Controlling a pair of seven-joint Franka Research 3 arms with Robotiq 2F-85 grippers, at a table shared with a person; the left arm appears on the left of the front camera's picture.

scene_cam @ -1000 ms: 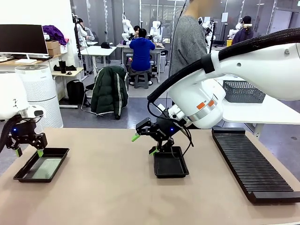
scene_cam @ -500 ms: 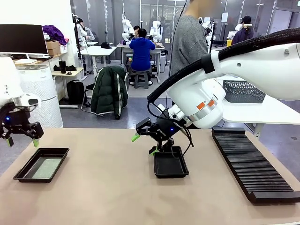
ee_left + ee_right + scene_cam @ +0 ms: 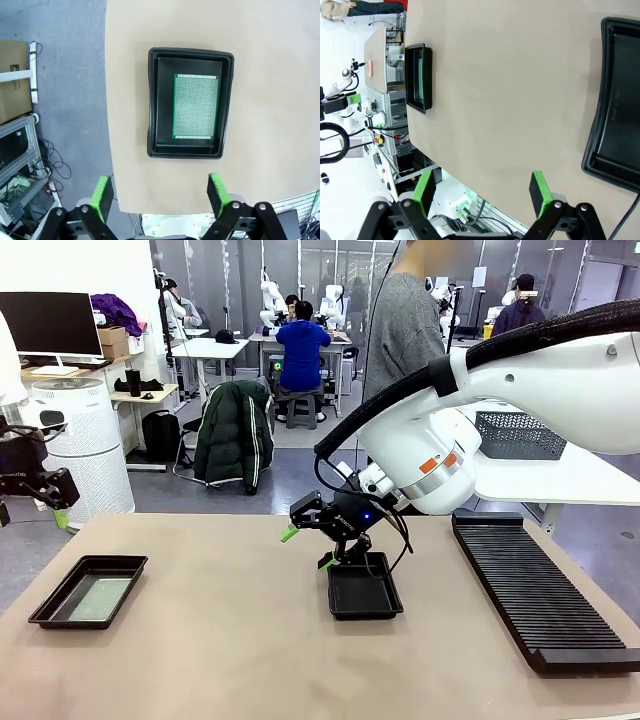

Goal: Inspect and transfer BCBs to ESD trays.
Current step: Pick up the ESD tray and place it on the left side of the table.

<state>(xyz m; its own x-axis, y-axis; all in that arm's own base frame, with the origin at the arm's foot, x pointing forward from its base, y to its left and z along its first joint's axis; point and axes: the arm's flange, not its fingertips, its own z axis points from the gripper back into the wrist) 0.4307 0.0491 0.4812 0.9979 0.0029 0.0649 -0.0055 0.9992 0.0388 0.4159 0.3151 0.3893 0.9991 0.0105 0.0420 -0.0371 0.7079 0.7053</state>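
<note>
One BCB, a thin green board, lies flat in the left ESD tray, a shallow black tray near the table's left edge. My left gripper hangs open well above that tray with nothing between its fingers; in the front view the left gripper is at the far left, off the table. The second ESD tray sits mid-table with a bare floor. My right gripper stands open just left of it, well above the table, holding nothing. In the right wrist view the near tray is at the right and the far tray at the upper left.
A long black ribbed rack lies along the table's right side. A person in a grey top stands at the far side behind my right arm. Bare tan tabletop spreads between the two trays.
My left gripper has risen and drawn back to the left, away from the left tray, leaving the board in it. The right arm has not moved.
</note>
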